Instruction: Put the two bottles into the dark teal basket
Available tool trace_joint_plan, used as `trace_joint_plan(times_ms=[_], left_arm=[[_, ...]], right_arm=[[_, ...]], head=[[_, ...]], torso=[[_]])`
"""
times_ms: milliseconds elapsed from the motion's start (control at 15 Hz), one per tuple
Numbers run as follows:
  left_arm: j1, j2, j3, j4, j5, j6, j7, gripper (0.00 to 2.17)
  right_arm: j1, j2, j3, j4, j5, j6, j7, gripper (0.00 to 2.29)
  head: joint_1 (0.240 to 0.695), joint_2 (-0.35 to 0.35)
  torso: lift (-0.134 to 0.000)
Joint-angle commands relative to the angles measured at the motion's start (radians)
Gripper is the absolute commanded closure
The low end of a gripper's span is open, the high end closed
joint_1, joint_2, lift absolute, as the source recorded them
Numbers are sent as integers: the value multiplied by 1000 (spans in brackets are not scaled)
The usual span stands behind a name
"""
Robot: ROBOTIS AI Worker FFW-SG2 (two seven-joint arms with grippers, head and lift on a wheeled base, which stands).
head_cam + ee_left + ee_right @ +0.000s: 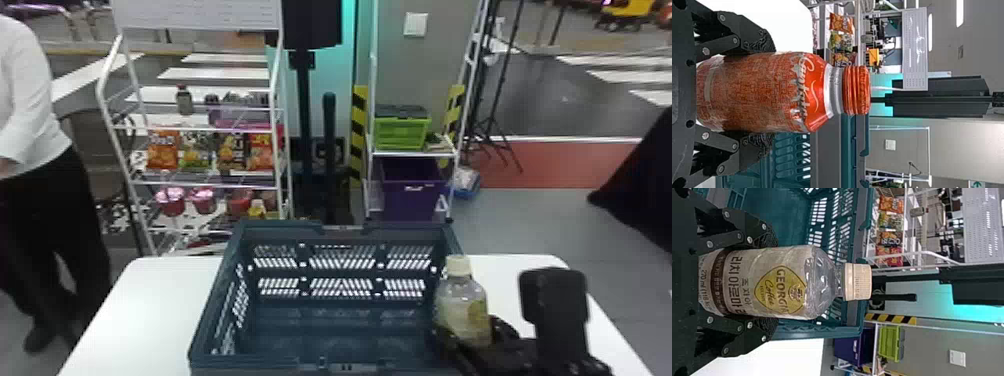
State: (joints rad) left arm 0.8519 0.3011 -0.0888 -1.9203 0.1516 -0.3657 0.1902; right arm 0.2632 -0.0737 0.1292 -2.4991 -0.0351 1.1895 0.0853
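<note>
In the left wrist view, the orange-red bottle (pixel 742 92) is gripped upright between the two fingers of the left pincer (pixel 770 94), and the dark teal basket (pixel 415 228) is seen beyond it, off to one side. If it is let go short of that wall, it would probably be dropped on the tabletop (pixel 150 305) or tipped off the rim. At the lower right of the head view, the pale bottle with the yellow label (pixel 461 300) is held upright, its body clasped by the right pincer (pixel 770 282), just beside the basket's right wall; whether the wall is touched cannot be told. Should it be carried inward without enough lift, its base or the fingers could be caught on that rim, and the basket pushed askew or the bottle twisted in the grip. Over the basket, at the lower centre, the two arms could be brought into collision if both bottles were moved in together. If either were released too high above the floor of the basket, it would likely be toppled and rolled. Farther back, the white rack (pixel 107 85) at the upper left is unlikely to be struck.
</note>
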Motion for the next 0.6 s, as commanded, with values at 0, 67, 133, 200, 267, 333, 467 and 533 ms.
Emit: trace_joint_plan(times_ms=[0,67,133,200,267,333,467,533], left_arm=[[-4,0,0,6,0,0,0,2091],[-5,0,0,6,2,0,0,2091],[-7,0,0,6,2,3,-2,2091],[-8,0,0,6,3,3,-2,2091],[-10,1,0,6,6,3,-2,2091],[-11,1,0,11,8,3,-2,2091],[-14,3,0,18,13,3,-2,2091],[-19,4,0,21,14,3,-2,2091]], right_arm=[[-127,0,56,74,-3,86,-9,1777],[-177,2,81,112,-8,105,-27,1777],[-229,2,104,154,-12,141,-30,1777],[-279,9,121,201,-17,172,-30,1777],[-314,17,132,241,-20,181,-30,1777],[-349,26,144,290,-25,200,-30,1777],[-417,49,153,371,-48,209,-30,1777],[-453,66,153,417,-62,221,-30,1777]], head=[[499,0],[499,0],[499,0],[499,0],[499,0],[499,0],[499,0],[499,0]], torso=[[0],[0],[0],[0],[0],[0],[0],[0]])
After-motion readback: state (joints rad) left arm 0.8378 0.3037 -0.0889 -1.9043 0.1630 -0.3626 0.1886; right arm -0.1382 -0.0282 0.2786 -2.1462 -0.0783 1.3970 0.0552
